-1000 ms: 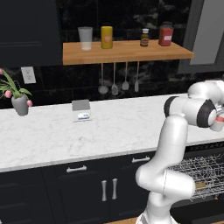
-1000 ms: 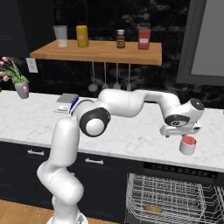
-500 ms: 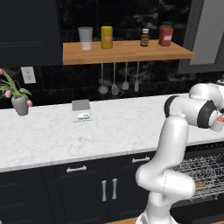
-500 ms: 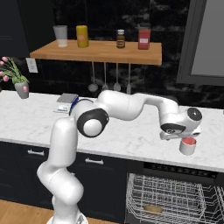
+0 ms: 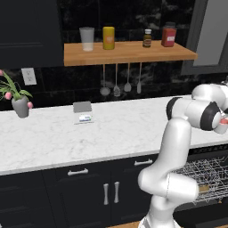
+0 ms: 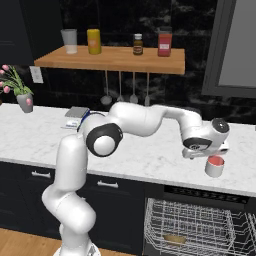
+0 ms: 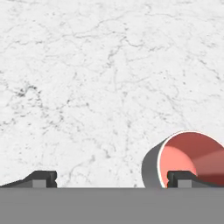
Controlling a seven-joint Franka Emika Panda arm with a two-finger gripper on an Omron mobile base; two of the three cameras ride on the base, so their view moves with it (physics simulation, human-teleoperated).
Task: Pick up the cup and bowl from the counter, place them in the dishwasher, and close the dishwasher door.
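Observation:
The cup point(image 6: 215, 166), grey outside and red inside, stands upright on the white marble counter point(image 6: 150, 156) above the dishwasher point(image 6: 200, 222). My gripper point(image 6: 200, 155) hangs just left of and above the cup, pointing down. In the hand view the gripper point(image 7: 113, 179) is open; one fingertip point(image 7: 181, 178) lies over the cup point(image 7: 188, 159) and the other over bare marble. A sliver of the cup point(image 5: 221, 128) shows behind my arm at the right edge. The dishwasher stands open with its silver wire rack point(image 5: 205, 174) pulled out. The bowl and the dishwasher door are out of view.
A wooden shelf point(image 6: 110, 59) with a glass, a yellow jar and two bottles hangs over the counter, with utensils point(image 6: 120, 95) below it. A potted plant point(image 6: 22, 97) and a small grey box point(image 6: 75, 114) sit at the counter's left. Navy cabinets point(image 5: 89, 196) run below.
The hand has sunk a little toward the counter beside the cup and shifted slightly. The jaws stay open. The cup has not moved.

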